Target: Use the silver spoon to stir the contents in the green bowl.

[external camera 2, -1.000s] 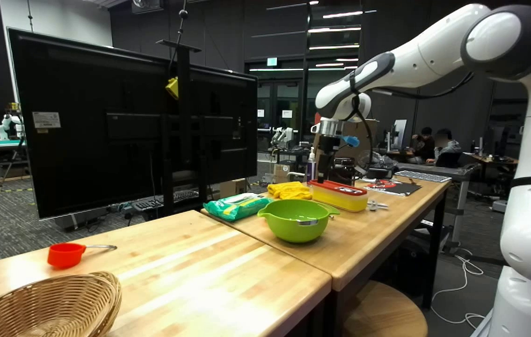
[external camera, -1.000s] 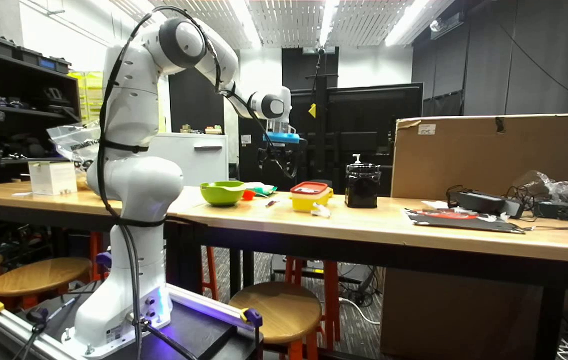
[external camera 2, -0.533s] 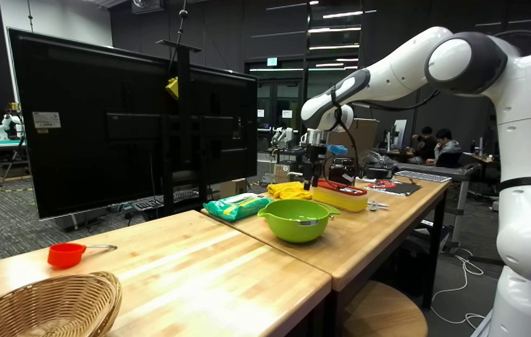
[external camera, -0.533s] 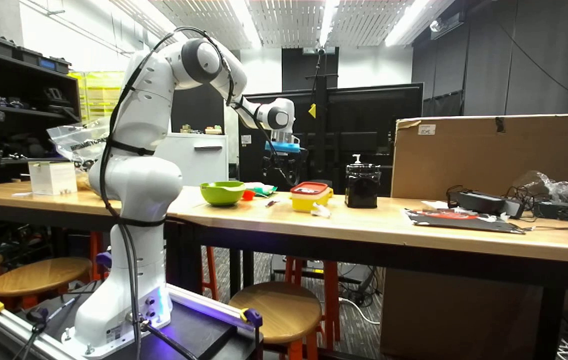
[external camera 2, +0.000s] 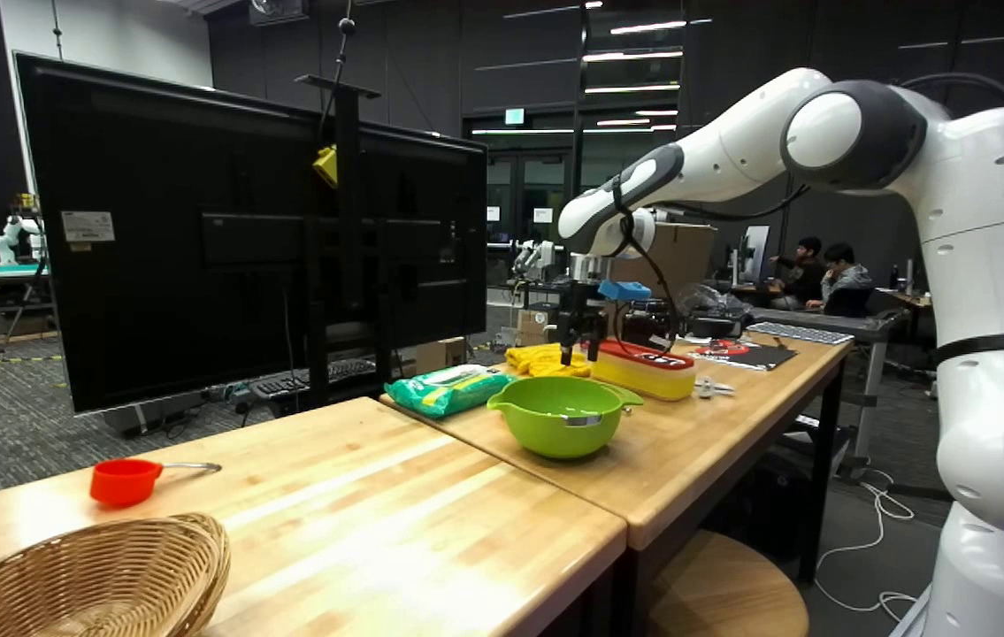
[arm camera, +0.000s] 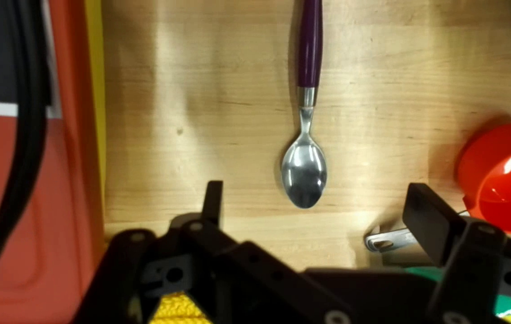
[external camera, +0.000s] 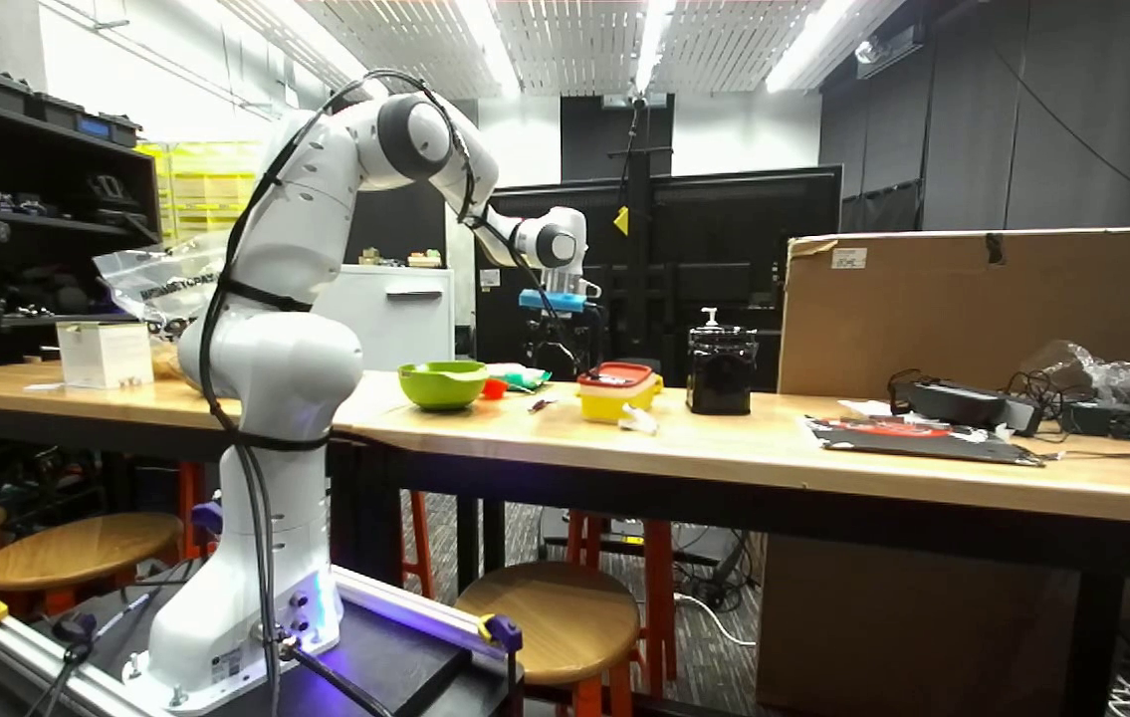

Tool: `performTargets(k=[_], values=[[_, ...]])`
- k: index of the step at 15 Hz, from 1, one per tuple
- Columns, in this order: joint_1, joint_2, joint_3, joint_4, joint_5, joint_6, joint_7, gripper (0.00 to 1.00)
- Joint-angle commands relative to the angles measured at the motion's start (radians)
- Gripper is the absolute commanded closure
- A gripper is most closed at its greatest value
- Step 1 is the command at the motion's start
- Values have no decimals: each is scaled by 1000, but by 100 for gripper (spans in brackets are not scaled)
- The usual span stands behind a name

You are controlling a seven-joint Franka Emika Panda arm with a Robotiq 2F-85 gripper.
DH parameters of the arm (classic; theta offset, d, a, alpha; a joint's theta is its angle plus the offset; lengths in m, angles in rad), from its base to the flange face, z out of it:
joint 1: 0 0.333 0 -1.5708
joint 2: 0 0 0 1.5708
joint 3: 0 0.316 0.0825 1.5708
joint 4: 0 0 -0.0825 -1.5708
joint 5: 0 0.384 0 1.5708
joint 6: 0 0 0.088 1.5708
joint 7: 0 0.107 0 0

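The silver spoon (arm camera: 304,173) lies on the wooden table in the wrist view, with its purple handle running to the top edge. It also shows small in an exterior view (external camera: 542,404). My gripper (arm camera: 314,193) is open and empty, pointing down above the table; the spoon's bowl end appears between its fingers in the wrist view. In an exterior view the gripper (external camera 2: 579,352) is behind the green bowl (external camera 2: 563,433), near the red-lidded container. The green bowl stands upright and also shows in an exterior view (external camera: 442,386). Its contents cannot be made out clearly.
A yellow container with a red lid (arm camera: 70,189) is beside the gripper's left finger. A red measuring cup (arm camera: 498,180) with a metal handle is near the right finger. A green wipes pack (external camera 2: 448,389) and yellow cloth (external camera 2: 547,360) lie nearby. A black jar (external camera: 721,368) stands farther along.
The arm has come down, bringing the gripper lower toward the table. In an exterior view it has shifted left toward the green bowl, and the gripper has turned somewhat. The bowl has not moved.
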Motion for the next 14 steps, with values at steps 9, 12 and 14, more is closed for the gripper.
performTargets(k=[9,12,14], values=[[-20,-20,21,-56,-27,-13,139,0],[-30,-11,23,-65,-12,-3,122,0],[-35,-3,25,-67,-3,-1,116,0]])
